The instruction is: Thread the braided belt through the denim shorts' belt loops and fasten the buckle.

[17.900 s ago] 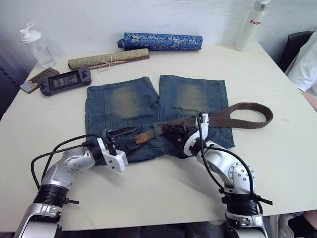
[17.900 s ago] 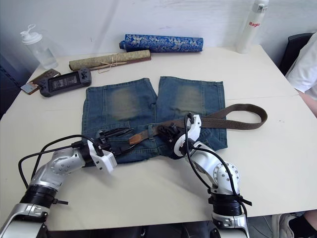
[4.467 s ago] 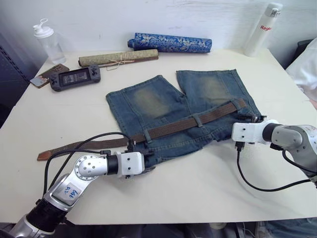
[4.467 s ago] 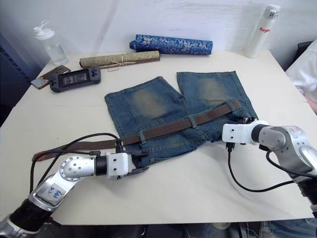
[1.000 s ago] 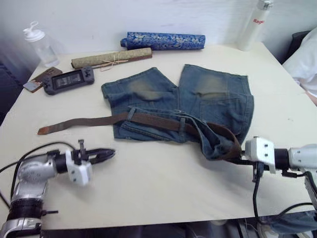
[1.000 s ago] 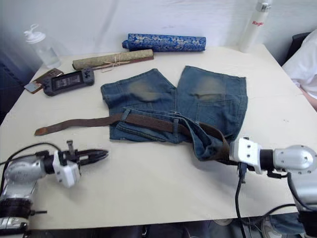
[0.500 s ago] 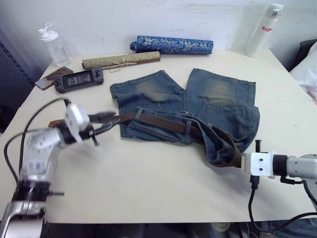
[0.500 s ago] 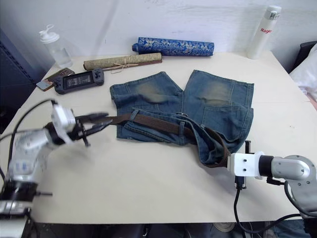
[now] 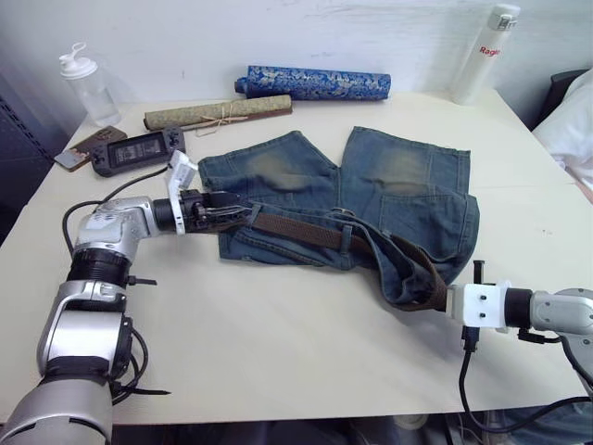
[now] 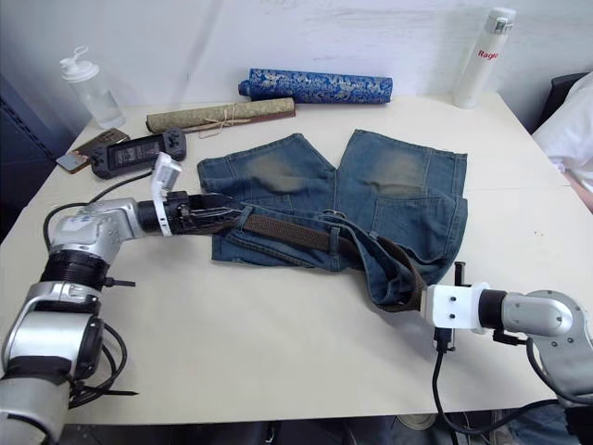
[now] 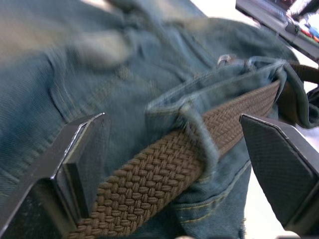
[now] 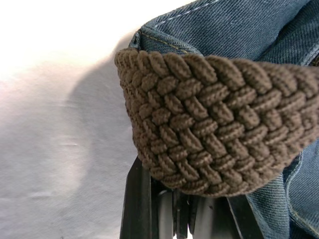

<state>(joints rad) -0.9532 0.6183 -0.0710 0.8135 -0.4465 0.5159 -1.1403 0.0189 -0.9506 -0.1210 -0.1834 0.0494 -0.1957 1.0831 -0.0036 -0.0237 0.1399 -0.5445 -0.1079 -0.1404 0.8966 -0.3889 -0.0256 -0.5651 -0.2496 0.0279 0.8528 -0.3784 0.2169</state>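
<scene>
belt through the waistband, both grippers along its length

shorts (image 9: 398, 190) lie flat mid-table (image 9: 278, 352), legs toward the wall, one waist corner bunched up. belt (image 9: 306, 232) runs along the waistband under a loop (image 11: 199, 137). left gripper (image 9: 227, 209) at the shorts' left waist edge, fingers (image 11: 82, 159) spread either side of the belt, not touching it. right gripper (image 12: 179, 214) at the bunched corner, fingers pinching a bend of the belt. game console (image 9: 134, 151) and two rolled tubes lie beyond the shorts.
</scene>
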